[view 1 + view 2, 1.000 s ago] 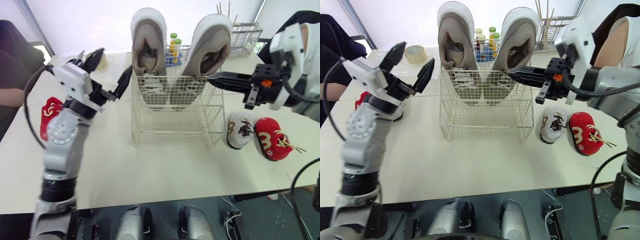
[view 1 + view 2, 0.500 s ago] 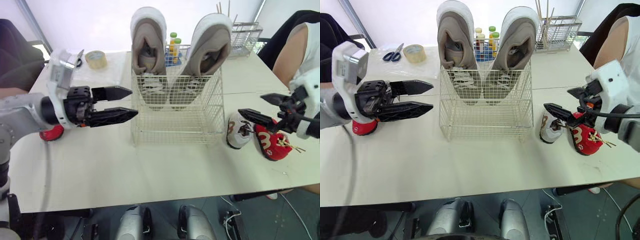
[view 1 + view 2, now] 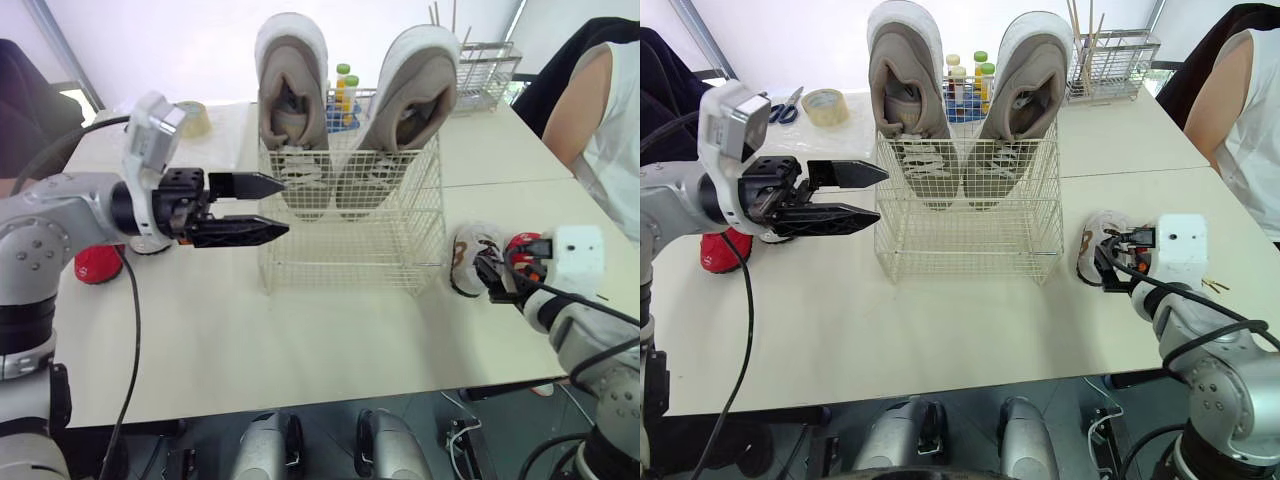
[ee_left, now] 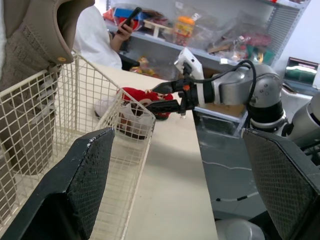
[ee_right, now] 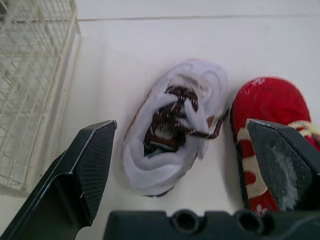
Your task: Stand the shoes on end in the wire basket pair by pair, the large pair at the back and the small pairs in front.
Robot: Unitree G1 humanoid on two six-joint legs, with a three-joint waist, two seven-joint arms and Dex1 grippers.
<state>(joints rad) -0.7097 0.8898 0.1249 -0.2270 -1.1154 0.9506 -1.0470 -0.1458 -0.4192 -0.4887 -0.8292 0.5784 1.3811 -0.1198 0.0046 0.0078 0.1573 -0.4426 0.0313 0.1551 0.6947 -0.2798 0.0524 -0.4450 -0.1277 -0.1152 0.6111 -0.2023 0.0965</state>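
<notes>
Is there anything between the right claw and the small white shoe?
Nothing visible. The right claw is open and aimed straight at the white shoe, with no object between them. The red shoe lies close beside the white one, near one finger.

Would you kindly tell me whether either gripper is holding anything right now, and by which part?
Nothing is held. The left gripper is open beside the wire basket; the right gripper is open over the small white shoe, not gripping it.
</notes>
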